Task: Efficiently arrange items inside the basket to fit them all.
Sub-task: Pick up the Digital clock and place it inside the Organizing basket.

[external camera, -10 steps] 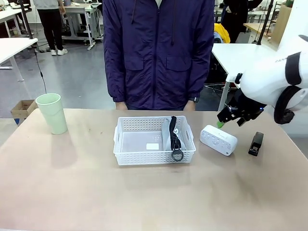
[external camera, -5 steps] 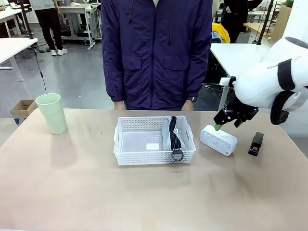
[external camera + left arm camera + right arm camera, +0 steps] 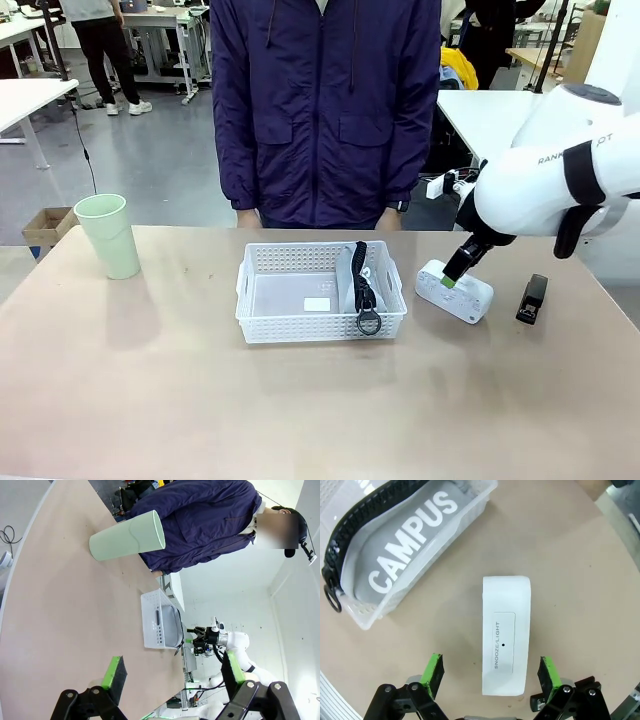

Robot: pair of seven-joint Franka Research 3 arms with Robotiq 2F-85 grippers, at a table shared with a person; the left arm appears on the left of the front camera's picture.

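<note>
White plastic, rounded at the corners: the white rounded box (image 3: 455, 291) lies flat on the table, just right of the basket (image 3: 300, 325). Its long axis runs across the table, its right end angled slightly nearer. Its "SNOOZE/LIGHT" panel faces up.

The right gripper (image 3: 491, 670) hovers above it, jaws spread wide, one green pad to each long side, neither touching.

The left gripper (image 3: 172, 672) hangs open over bare table, grasping nothing.

The grey "CAMPUS" pouch (image 3: 358, 280) stands on edge along the basket's right wall, zipper up, its ring over the near rim. A black stapler-like object (image 3: 532, 298) lies right of the box. The pale green cup (image 3: 108, 235) stands upright, far left.

The table (image 3: 320, 410) is matte beige. A person (image 3: 325, 110) in a dark blue jacket stands at its far edge. Behind are grey floor and white tables.
</note>
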